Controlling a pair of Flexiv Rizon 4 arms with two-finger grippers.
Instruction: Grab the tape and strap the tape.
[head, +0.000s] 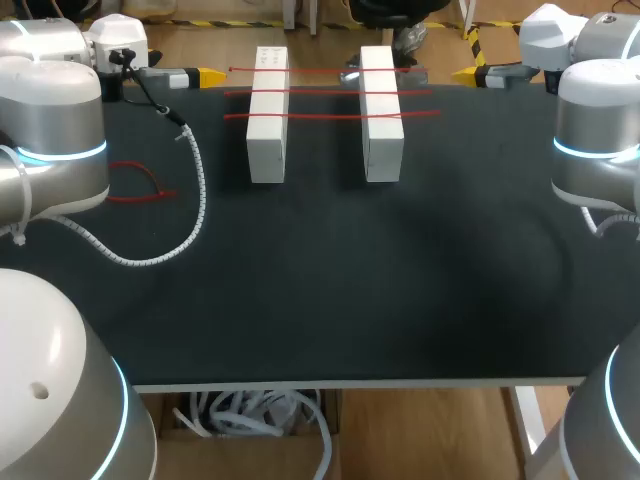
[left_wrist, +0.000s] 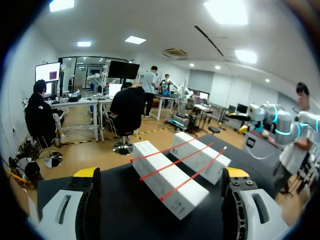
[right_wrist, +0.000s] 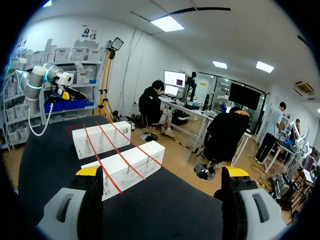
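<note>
Left jaws and right jaws hang wide open and empty at the far edge of the table (head: 350, 290), touching nothing. Three red strips (head: 330, 92) span the two white blocks (head: 267, 120). A loose red tape (head: 150, 195) lies near my left arm. I should pinch it close to one end and keep it flat and taut.

Silver-white arms (head: 50, 110), cyan glowing rings (head: 62, 154) — white coiled cable (head: 201, 190), yellow fingertips (left_wrist: 86, 172).
</note>
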